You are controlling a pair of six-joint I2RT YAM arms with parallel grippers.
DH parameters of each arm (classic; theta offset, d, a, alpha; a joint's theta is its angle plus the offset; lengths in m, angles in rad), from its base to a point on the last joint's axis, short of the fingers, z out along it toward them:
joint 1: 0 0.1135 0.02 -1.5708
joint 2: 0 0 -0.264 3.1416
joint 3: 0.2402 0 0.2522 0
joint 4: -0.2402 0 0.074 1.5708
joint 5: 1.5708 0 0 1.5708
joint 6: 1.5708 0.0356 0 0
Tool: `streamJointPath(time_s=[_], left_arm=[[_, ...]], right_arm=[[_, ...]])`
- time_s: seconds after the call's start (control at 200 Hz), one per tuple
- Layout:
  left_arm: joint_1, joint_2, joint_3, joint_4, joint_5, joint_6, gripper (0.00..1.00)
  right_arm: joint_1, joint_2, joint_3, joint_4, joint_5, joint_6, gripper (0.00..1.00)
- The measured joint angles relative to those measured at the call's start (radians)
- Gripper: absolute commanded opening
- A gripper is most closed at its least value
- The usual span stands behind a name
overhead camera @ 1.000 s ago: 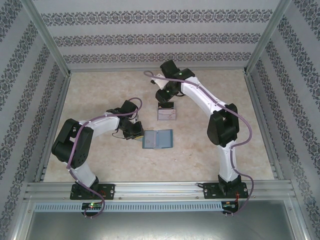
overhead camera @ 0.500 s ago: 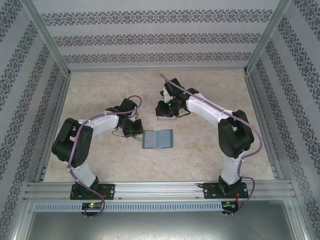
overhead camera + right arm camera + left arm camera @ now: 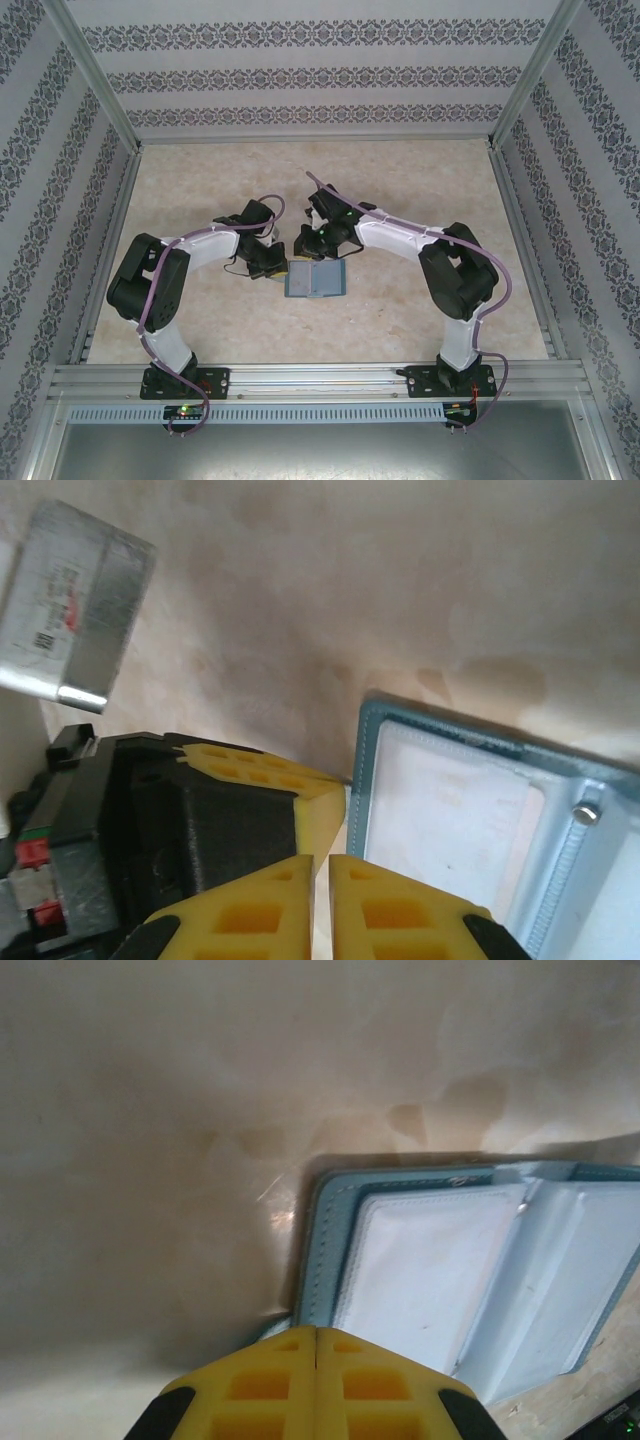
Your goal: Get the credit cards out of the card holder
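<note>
We have a silvery box out upper left, card holder still has a card in it; left gripper closed, right gripper all but closed

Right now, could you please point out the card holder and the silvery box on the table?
card holder [image 3: 316,279], top external view, open inner face.
silvery box [image 3: 75,605], right wrist view, box's middle.

The setting is a robotics laboratory test cell. A beige marbled tabletop is enclosed by aluminium extrusion posts and flat wall panels faced with striped ornamental wallpaper. The cabled left arm and right arm are bolted to an aluminium rail at the near edge, with a slotted cable duct just in front of it.
</note>
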Motion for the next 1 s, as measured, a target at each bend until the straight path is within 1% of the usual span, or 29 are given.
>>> streamJointPath(time_s=[0.48,0.739,0.999], left_arm=[[0.0,0.017,-0.019,0.004,0.01,0.002,0.02],[0.005,0.017,-0.023,0.01,0.019,0.005,0.02],[0.005,0.017,-0.024,0.011,0.02,0.005,0.01]], right_arm=[[0.055,0.105,-0.014,0.062,-0.028,0.066,0.13],[0.057,0.111,-0.014,0.065,-0.032,0.069,0.15],[0.059,0.119,-0.027,0.051,-0.023,0.069,0.14]])
